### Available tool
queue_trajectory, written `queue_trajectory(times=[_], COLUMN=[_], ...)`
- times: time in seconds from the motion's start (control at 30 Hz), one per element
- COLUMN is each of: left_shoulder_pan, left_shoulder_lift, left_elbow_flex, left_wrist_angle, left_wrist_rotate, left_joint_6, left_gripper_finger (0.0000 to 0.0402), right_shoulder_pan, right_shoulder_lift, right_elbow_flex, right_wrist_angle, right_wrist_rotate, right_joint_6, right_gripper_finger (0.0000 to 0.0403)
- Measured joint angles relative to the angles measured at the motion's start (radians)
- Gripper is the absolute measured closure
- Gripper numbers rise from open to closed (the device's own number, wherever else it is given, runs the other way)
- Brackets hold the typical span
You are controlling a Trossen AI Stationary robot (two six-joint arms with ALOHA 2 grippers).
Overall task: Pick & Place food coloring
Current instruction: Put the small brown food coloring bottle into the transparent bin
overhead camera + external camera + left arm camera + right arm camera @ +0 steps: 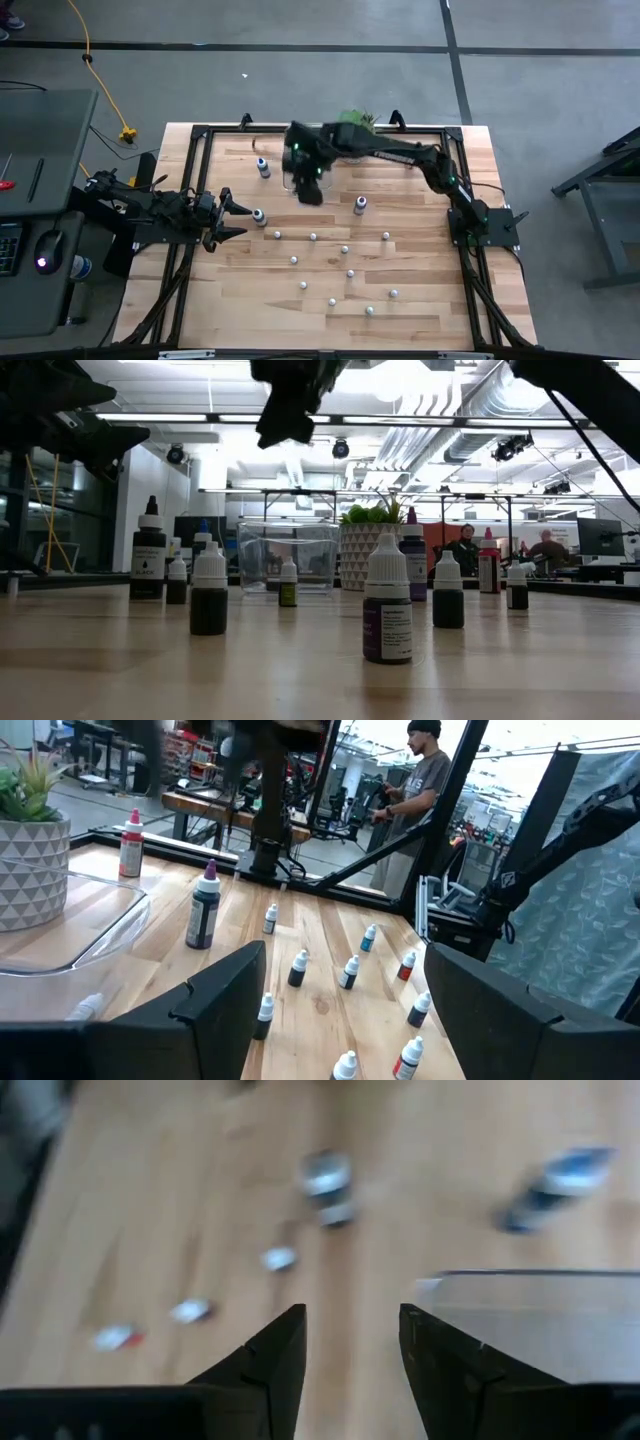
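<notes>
Right tool [350, 1350] hangs above the clear rectangular plastic bin [540, 1310], fingers apart, empty. Small dropper bottles of food coloring [345, 249] stand scattered over the wooden surface [420, 310]. Left tool [238, 220] waits open, surface's left. Advise: descend vertically, straddle one cap.

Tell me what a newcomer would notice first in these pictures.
Small dropper bottles stand scattered over the wooden table, most of them in its middle and near half. The right gripper hangs above the clear plastic bin at the far side with its jaws apart and nothing between them, next to a potted plant. The left gripper waits, open, at the table's left edge.
</notes>
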Motion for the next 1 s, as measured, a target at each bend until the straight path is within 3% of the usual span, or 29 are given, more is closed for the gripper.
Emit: queue_trajectory(times=[0.1, 0.3, 0.7, 1.0], left_shoulder_pan=[0.000, 0.000, 0.000, 0.000], left_shoulder_lift=[0.000, 0.000, 0.000, 0.000], left_elbow_flex=[0.000, 0.000, 0.000, 0.000], left_wrist_angle=[0.000, 0.000, 0.000, 0.000], left_wrist_rotate=[0.000, 0.000, 0.000, 0.000], left_joint_6=[0.000, 0.000, 0.000, 0.000], left_gripper_finger=[0.0130, 0.0130, 0.0130, 0.0130], right_shoulder_pan=[0.051, 0.099, 0.155, 0.178], right_shoulder_lift=[0.003, 0.008, 0.008, 0.010], right_elbow_flex=[-0.011, -0.117, -0.405, -0.550], right_wrist_angle=[-0.006, 0.105, 0.459, 0.660], right_wrist_rotate=[0.015, 0.146, 0.166, 0.251], right_joint_6=[-0.052, -0.079, 0.038, 0.088], right_gripper_finger=[0.0255, 0.0257, 0.0257, 0.0257])
